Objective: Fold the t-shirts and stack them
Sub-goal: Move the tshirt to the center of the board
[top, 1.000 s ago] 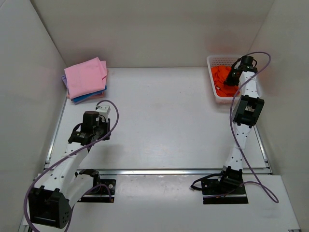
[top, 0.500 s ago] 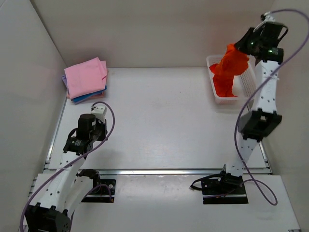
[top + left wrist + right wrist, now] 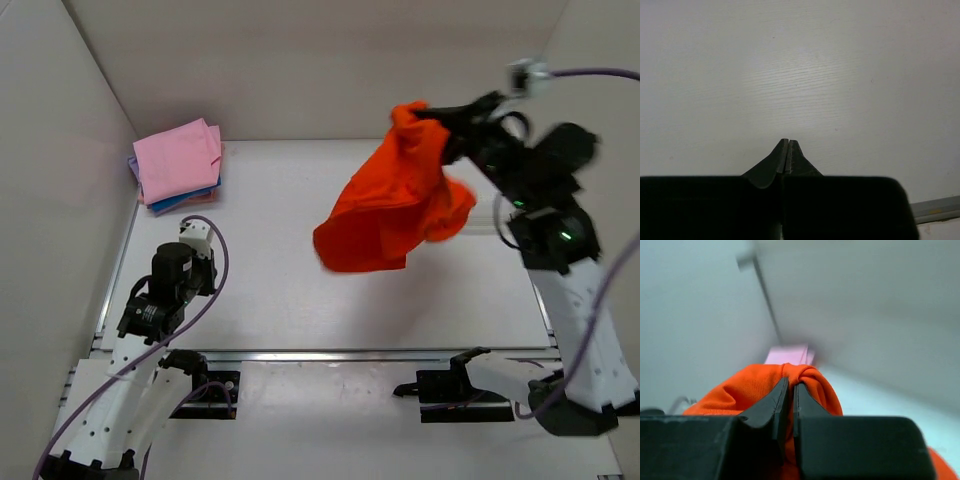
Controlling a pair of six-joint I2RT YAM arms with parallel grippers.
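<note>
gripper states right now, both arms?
Left gripper: closed, holding nothing.
Right gripper: closed on the orange t-shirt, which hangs above the table.

orange t-shirt (image 3: 395, 210): unfolded, bunched, I hold it dangling mid-air by one pinched edge in my right gripper (image 3: 791, 383) | pink t-shirt (image 3: 178, 158): folded square, far-left corner, atop blue t-shirt (image 3: 168, 206) and purple t-shirt (image 3: 132, 164), edges showing

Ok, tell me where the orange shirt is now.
In the top view the orange shirt hangs in the air over the right half of the table, pinched at its top by the right claw, far from the folded stack at back left.
</note>
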